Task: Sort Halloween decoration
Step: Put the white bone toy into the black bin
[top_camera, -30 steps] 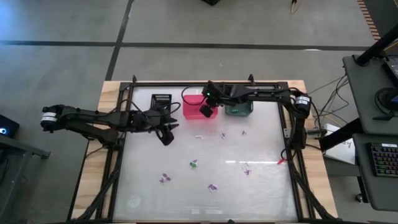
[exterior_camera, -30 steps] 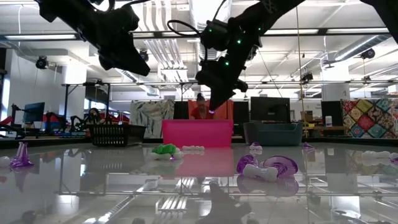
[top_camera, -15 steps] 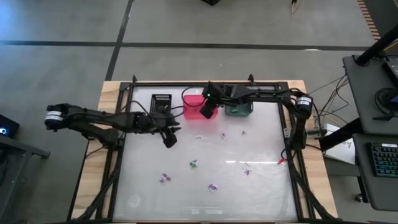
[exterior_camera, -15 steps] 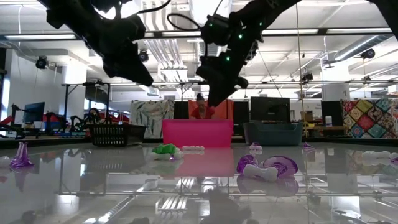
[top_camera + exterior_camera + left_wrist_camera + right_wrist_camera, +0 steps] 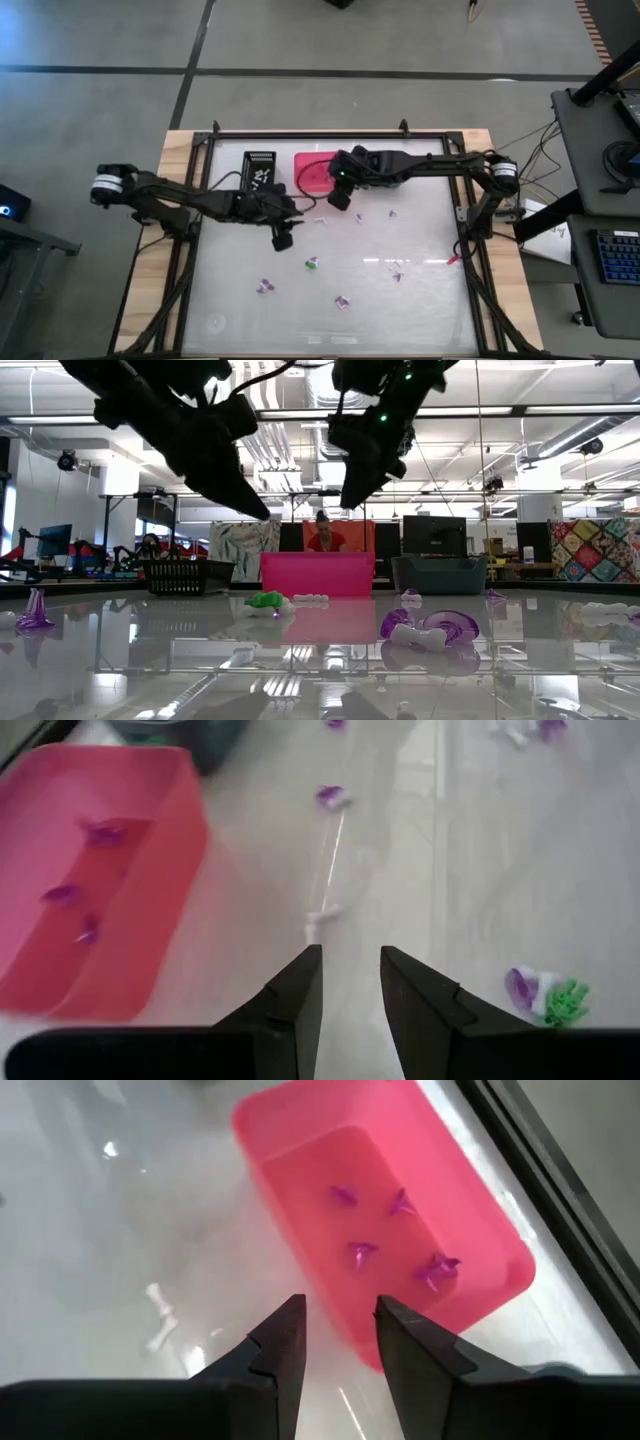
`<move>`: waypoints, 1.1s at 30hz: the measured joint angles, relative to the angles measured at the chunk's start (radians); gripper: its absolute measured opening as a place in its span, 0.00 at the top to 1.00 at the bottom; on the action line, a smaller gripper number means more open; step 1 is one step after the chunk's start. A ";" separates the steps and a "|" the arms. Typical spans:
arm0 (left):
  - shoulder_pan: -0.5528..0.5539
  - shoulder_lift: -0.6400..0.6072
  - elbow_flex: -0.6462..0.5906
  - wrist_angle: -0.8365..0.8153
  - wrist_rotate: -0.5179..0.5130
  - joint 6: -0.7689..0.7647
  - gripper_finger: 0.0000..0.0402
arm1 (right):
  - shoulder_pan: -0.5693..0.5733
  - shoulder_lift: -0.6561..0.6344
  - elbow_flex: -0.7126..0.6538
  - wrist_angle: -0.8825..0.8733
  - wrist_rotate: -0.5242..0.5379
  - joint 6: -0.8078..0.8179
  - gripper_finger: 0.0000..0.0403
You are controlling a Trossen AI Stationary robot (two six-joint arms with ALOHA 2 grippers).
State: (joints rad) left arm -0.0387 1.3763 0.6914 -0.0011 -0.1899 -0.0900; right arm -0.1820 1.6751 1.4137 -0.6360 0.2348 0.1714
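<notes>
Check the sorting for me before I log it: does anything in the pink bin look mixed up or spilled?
Nothing stands out. The pink bin sits upright and holds only purple trinkets; four show in the right wrist view. Some other pieces lie loose on the table, unsorted.
</notes>
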 joint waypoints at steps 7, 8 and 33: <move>-0.027 0.151 0.000 0.167 0.011 0.091 0.78 | 0.050 -0.131 -0.168 0.106 0.000 0.020 0.70; -0.026 0.174 0.000 0.206 0.027 0.101 0.78 | 0.056 -0.154 -0.190 0.119 0.000 0.023 0.70; 0.028 0.328 -0.216 0.804 0.013 0.222 0.78 | 0.147 -0.391 -0.498 0.332 0.001 0.168 0.69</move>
State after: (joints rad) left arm -0.0103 1.7046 0.4751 0.8028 -0.1770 0.1323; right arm -0.0349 1.2839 0.9157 -0.3042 0.2359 0.3389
